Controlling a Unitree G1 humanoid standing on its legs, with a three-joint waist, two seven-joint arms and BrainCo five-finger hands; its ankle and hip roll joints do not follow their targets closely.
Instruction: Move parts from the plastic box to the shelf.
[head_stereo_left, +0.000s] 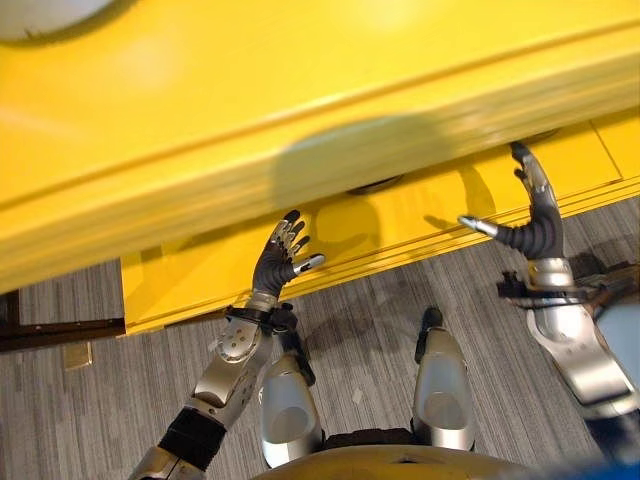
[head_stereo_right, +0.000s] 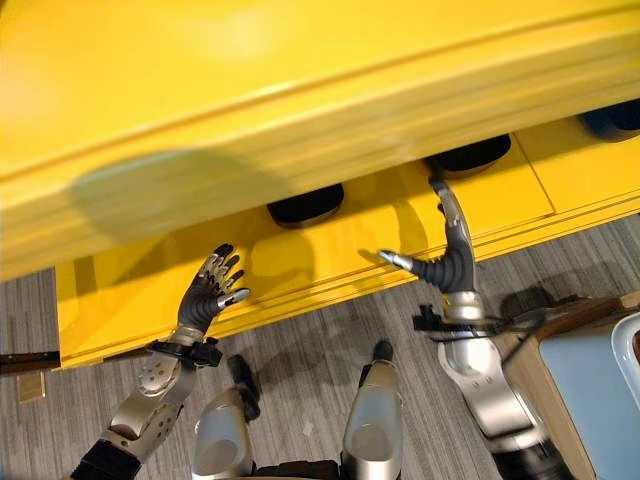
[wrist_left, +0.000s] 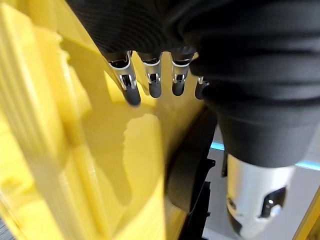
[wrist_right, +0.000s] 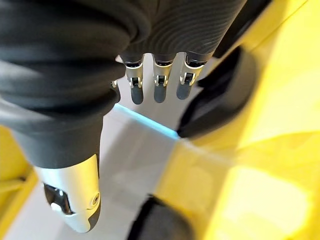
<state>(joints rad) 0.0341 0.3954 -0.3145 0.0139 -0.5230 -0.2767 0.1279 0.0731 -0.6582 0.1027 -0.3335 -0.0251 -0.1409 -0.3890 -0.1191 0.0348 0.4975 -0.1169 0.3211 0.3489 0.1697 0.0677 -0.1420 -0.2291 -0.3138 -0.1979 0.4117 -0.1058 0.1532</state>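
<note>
Beyond right hand (head_stereo_right: 447, 255): black part (head_stereo_right: 470, 155), apart.

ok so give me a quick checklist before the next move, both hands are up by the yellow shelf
1. Left robot hand empty: ok, fingers straight, nothing held, over the lower yellow shelf board.
2. Right robot hand empty: ok, fingers extended toward a dark round part on the board, thumb out to the side.
3. Parts on shelf: ok, another dark round part sits under the upper yellow shelf board.
4. Right fingertips touching the part: cannot tell.
5. Plastic box location: cannot tell; a brown-rimmed light blue container sits to the right, contents hidden.
</note>
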